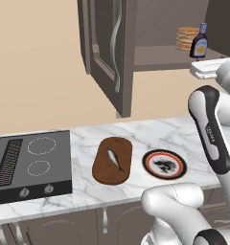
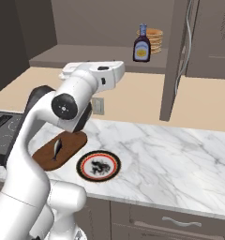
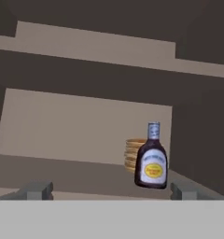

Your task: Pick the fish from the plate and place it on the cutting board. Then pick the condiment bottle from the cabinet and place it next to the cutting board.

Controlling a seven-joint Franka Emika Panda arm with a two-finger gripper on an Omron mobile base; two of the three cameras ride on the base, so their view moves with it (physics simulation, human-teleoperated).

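The marble counter (image 1: 150,131) is carrying the cutting board (image 1: 112,161), the plate (image 1: 164,163) beside it and a cooktop (image 1: 30,165); the cabinet shelf (image 2: 95,55) is holding the condiment bottle (image 2: 142,44) and pancakes (image 2: 154,40)

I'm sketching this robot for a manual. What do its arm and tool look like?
The arm is glossy white, built of rounded tubular links with dark grey-black joints and a round dark cap with a small hub. The tool ends in two small, blocky grey fingertips. No cables show.
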